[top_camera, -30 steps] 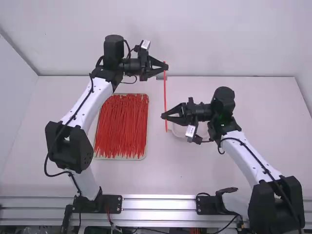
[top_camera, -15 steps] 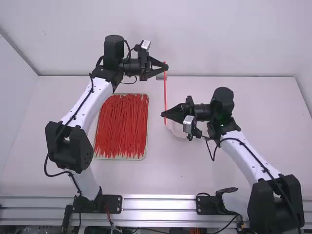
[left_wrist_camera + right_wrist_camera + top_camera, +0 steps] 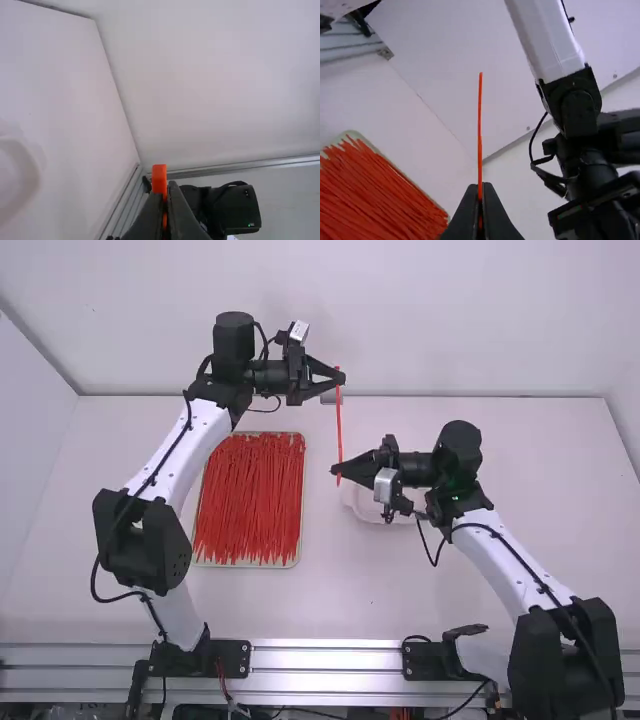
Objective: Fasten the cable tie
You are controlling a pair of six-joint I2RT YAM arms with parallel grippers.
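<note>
Both arms are sharing one orange cable tie (image 3: 339,430) here, holding it up in the air well clear of the white table (image 3: 560,460), and that looks deliberate: with nothing underneath, there is room to bend the strap round without it snagging on anything. The left gripper (image 3: 334,378) is pinching the far end. In its own wrist view the fingers are pressed tight together, with a blocky orange stub, most likely the locking head, poking out just past the tips. The right gripper (image 3: 340,473) is clamping the strap lower down, close to the near end, and its wrist view shows the two fingers squeezed flat against the thin orange strip with no gap showing. So both tools are fully closed and both are gripping the same tie, which is stretching straight and taut between them. That two-point hold is probably doing the work of keeping each end under control, so the thin tail can be curled over and aimed at the slot in the head. No loop is forming yet, so the fastening itself is not begun. Off to the left gripper's side, the tray (image 3: 250,564) is sitting on the table with its heap of spare ties (image 3: 250,498), well apart from the action. Something pale and see-through is resting just beneath the right gripper, though what it is I cannot tell.
</note>
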